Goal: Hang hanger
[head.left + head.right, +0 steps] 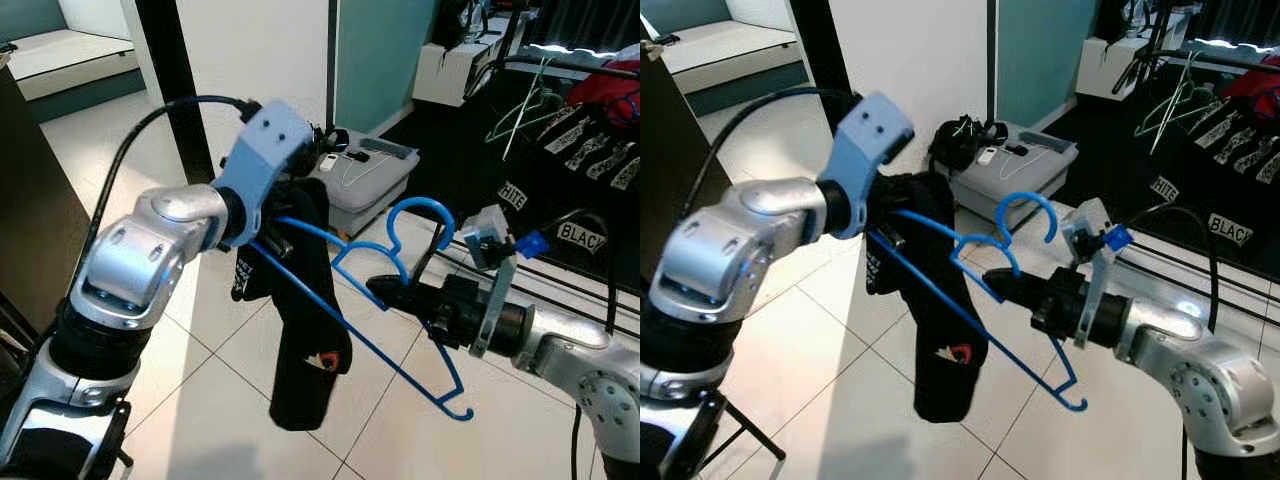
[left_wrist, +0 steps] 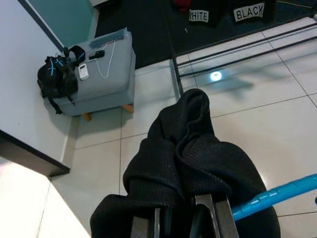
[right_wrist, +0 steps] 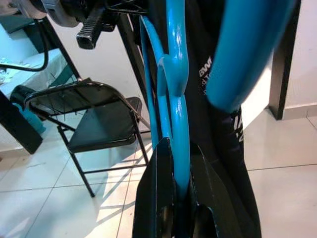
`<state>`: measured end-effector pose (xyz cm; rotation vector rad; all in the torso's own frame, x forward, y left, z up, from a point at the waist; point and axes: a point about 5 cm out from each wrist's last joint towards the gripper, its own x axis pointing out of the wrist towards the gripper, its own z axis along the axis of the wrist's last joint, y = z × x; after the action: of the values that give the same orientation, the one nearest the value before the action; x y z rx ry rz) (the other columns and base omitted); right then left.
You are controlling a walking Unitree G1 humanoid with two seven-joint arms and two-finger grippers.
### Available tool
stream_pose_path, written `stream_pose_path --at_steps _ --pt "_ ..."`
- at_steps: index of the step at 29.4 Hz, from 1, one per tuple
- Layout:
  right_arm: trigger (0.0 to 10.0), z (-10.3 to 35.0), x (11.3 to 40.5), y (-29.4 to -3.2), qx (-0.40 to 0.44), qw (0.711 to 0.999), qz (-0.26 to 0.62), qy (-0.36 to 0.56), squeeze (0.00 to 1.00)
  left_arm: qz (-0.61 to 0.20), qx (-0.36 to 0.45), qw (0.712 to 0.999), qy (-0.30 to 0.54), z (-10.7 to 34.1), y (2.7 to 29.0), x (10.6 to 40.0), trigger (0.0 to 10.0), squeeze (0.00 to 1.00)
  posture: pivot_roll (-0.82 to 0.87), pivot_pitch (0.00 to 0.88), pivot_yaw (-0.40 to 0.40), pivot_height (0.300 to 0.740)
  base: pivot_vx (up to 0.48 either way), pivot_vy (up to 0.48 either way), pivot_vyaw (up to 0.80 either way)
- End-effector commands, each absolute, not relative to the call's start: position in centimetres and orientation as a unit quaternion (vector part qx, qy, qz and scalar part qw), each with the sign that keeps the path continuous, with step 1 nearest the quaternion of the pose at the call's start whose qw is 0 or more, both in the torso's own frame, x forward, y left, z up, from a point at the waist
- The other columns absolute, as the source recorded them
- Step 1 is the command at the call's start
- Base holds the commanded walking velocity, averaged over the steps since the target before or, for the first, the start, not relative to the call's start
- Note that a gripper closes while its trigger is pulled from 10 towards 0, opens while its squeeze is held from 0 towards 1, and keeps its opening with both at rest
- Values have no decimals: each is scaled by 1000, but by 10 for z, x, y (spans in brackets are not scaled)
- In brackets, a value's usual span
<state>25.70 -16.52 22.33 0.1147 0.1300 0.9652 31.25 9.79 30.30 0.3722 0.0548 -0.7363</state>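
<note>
Keep the right gripper (image 3: 179, 198) pinching the hanger (image 1: 390, 330); left gripper (image 2: 181, 218) clamps the garment (image 1: 305, 340). Lift toward the rail (image 1: 570, 62).

right hand (image 1: 1002, 287) gripping blue hanger (image 1: 980, 300), black garment (image 1: 935, 320) draped

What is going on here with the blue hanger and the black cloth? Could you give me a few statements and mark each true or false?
1. The right gripper is shut on the blue hanger. True.
2. The left gripper holds the black garment. True.
3. The hanger is red. False: it is blue.
4. The garment lies on the floor. False: it hangs in the air above the tiled floor.
5. A grey stool stands by the wall. True.
</note>
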Motion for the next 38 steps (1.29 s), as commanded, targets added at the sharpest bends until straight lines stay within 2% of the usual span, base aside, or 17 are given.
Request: stream_pose_path --at_steps 1,2,5,8,14,22,24,25,29,30,31,32,33,34,36,38 --pt "10000 233 260 -159 50 883 466 29 0 -419 170 892 24 302 76 303 10000 0 -16 27 27 740 0 0 0" --pt "10000 233 260 -159 50 883 466 29 0 -419 170 892 24 302 76 303 10000 0 -16 27 27 740 0 0 0" --pt "10000 221 254 -152 38 870 489 59 0 -353 157 921 39 301 96 319 10000 0 -15 27 26 740 0 0 0" --pt "10000 216 250 -149 34 863 498 74 0 -334 145 930 42 302 102 323 10000 0 -15 28 27 740 0 0 0" --pt "10000 192 231 -136 8 821 552 149 0 -274 97 956 41 306 119 333 10000 0 -15 30 24 740 0 0 0" --pt "10000 186 226 -134 0 811 562 163 0 -234 81 968 40 303 129 340 10000 0 -18 32 20 740 0 0 0" --pt "10000 184 228 -134 -5 815 557 162 0 -216 77 972 43 300 133 344 10000 0 -18 32 19 740 0 0 0" --pt "10000 182 235 -138 -13 833 533 147 0 -172 76 981 52 289 145 350 10000 0 -19 31 19 740 0 0 0" --pt "10000 182 238 -140 -14 841 522 140 0 -157 79 983 56 285 150 351 10000 0 -19 31 19 740 0 0 0" --pt "10000 179 244 -143 -21 853 503 135 0 -134 75 986 62 279 158 353 10000 0 -19 29 22 740 0 0 0" --pt "10000 172 259 -155 -30 886 443 131 0 -87 68 991 80 262 173 355 10000 0 -10 27 25 740 0 0 0" --pt "10000 172 259 -155 -30 886 443 131 0 -87 68 991 80 262 173 355 10000 0 -10 27 25 740 0 0 0" --pt "10000 166 269 -165 -37 906 401 131 0 -54 63 992 93 251 183 356 10000 0 -10 27 25 740 0 0 0" --pt "10000 166 269 -165 -37 906 401 131 0 -54 63 992 93 251 183 356 10000 0 -10 27 25 740 0 0 0" --pt "10000 152 285 -185 -53 942 307 123 0 33 55 990 126 207 213 346 10000 0 4 22 29 740 0 0 753" --pt "10000 149 288 -190 -56 949 285 120 0 59 54 988 134 193 223 340 10000 0 4 22 29 740 0 0 750"
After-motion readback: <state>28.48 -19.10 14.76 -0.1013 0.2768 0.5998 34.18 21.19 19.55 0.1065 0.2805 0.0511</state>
